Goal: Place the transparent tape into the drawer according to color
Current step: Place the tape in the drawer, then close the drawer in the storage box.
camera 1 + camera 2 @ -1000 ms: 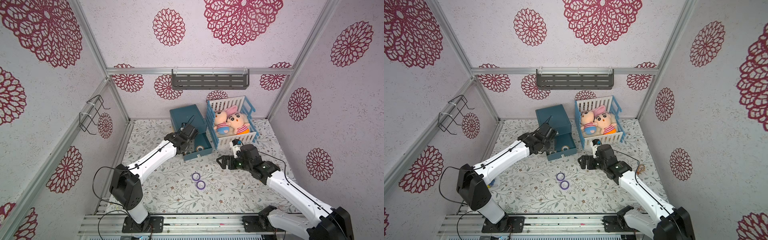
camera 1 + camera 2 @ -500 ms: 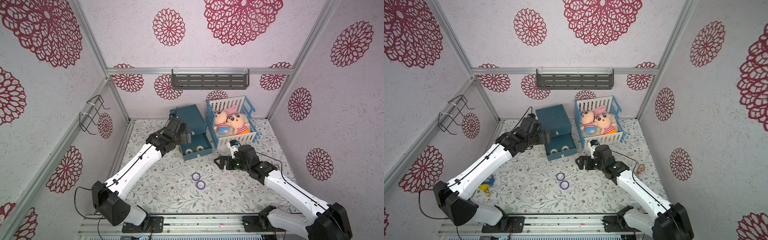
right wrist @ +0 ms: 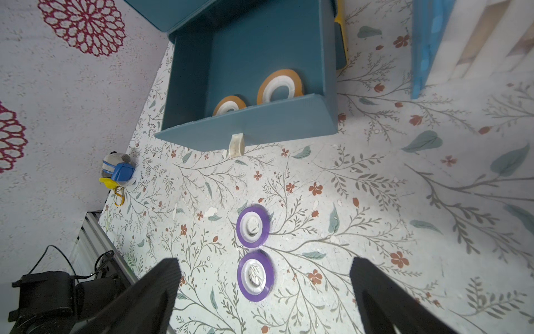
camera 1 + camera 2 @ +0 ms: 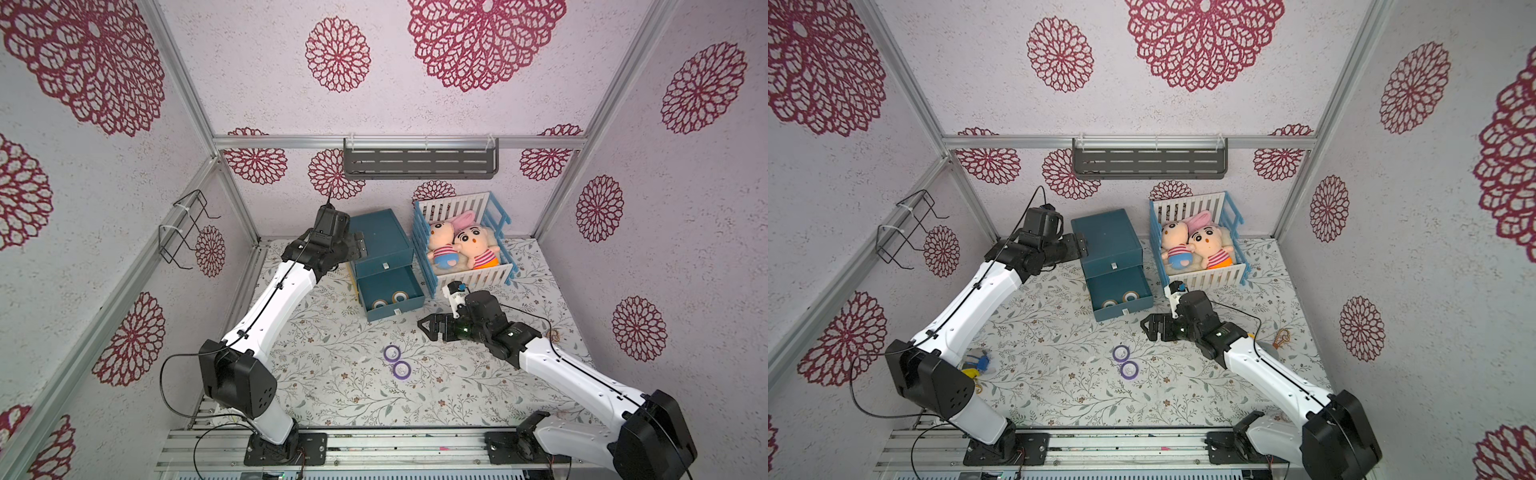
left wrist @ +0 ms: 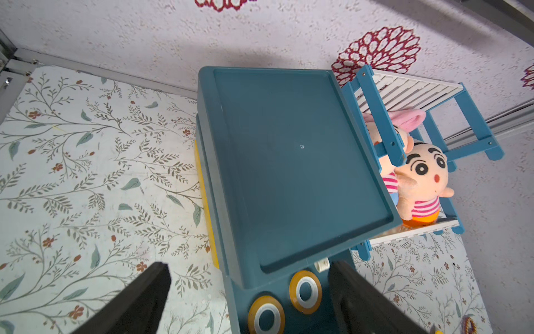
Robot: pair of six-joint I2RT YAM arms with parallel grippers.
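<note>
From where I stand, the left gripper hangs level with the top of the teal cabinet, at its outer side; its jaws are spread wide and nothing sits between them. Seen from its wrist, the cabinet's top runs out ahead of the fingers, and the open lower drawer lies just below the fingertips. Two orange-yellow tape rolls lie flat in it, side by side near the front wall.

The right gripper hovers over the flowered table, jaws also released and empty, pointing across the front of the drawer. Two purple tape rolls lie on the table below and ahead of it, touching or nearly so; the nearer one lies between the fingers in the wrist view, and the drawer stands farther ahead, beyond them.

A small white tab hangs from the drawer front; whether it carries any print I cannot tell. To the far side of the right gripper stands a blue and white crib with two plush dolls.
</note>
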